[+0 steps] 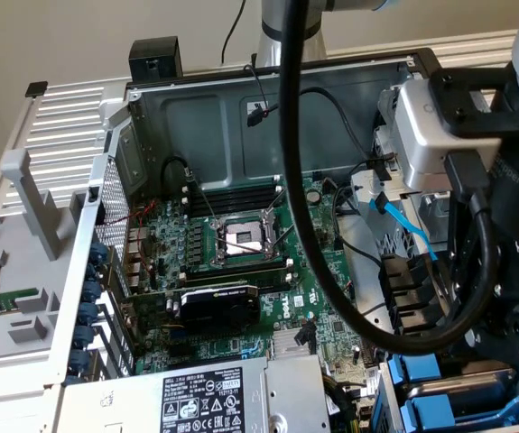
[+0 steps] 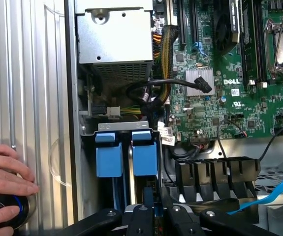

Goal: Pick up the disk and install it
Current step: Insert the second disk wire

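Observation:
The disk [image 2: 144, 153] stands on edge in the drive bay, its bright blue carrier facing the camera and its thin board edge running down toward me. My gripper [image 2: 154, 209] sits right over that edge, with the black fingers [image 2: 141, 216] close together on either side of it, shut on the disk. A second blue-carrier drive [image 2: 109, 155] stands in the slot beside it. In the exterior view my gripper [image 1: 498, 356] hangs over the blue carriers [image 1: 421, 374] at the case's lower right corner, and the fingertips are hidden behind the wrist body.
The open case holds a motherboard [image 1: 241, 244], a graphics card [image 1: 218, 307] and the grey power-supply box [image 1: 196, 397]. Black cable clips [image 2: 215, 172] and a blue SATA cable [image 2: 279, 189] lie beside the bay. A person's hand [image 2: 3, 169] rests on a black knob outside the case wall.

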You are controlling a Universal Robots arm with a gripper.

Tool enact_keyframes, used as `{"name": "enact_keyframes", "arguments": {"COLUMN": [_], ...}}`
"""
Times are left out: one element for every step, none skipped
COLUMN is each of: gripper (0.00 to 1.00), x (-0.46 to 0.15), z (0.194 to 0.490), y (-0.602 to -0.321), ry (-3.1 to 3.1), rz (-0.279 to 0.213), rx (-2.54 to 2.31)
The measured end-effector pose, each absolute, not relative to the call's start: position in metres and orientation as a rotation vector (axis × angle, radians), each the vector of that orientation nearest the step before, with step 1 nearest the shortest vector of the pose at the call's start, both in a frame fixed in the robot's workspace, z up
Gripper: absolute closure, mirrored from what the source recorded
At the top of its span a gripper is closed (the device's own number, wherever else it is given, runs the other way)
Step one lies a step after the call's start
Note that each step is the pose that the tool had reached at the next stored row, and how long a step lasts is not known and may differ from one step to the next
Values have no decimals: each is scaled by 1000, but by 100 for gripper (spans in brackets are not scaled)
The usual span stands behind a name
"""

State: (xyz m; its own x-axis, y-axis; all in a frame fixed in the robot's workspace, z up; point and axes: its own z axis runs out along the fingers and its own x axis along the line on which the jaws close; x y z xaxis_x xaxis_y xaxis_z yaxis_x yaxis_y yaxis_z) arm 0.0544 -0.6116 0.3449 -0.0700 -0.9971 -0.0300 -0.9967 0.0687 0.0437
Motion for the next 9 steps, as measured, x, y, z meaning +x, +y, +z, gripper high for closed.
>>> {"name": "enact_keyframes", "arguments": {"gripper": [84,84,84,84,84,84,84,84,84], "x": [54,54,54,54,54,53,53,53,53], "z": [345,345,345,345,345,345,345,345,345], "y": [-612,-612,-612,-612,-612,-612,-612,-612,-612], "ry": [-2291,-2292,-2293,-2294,-2295,-2296,-2297,-2297,-2297], "rz": [-81,-80,-79,-77,-75,-72,-71,-70,-69], "rx": [2137,2138,2139,2140,2141,2142,2143,2143,2144]}}
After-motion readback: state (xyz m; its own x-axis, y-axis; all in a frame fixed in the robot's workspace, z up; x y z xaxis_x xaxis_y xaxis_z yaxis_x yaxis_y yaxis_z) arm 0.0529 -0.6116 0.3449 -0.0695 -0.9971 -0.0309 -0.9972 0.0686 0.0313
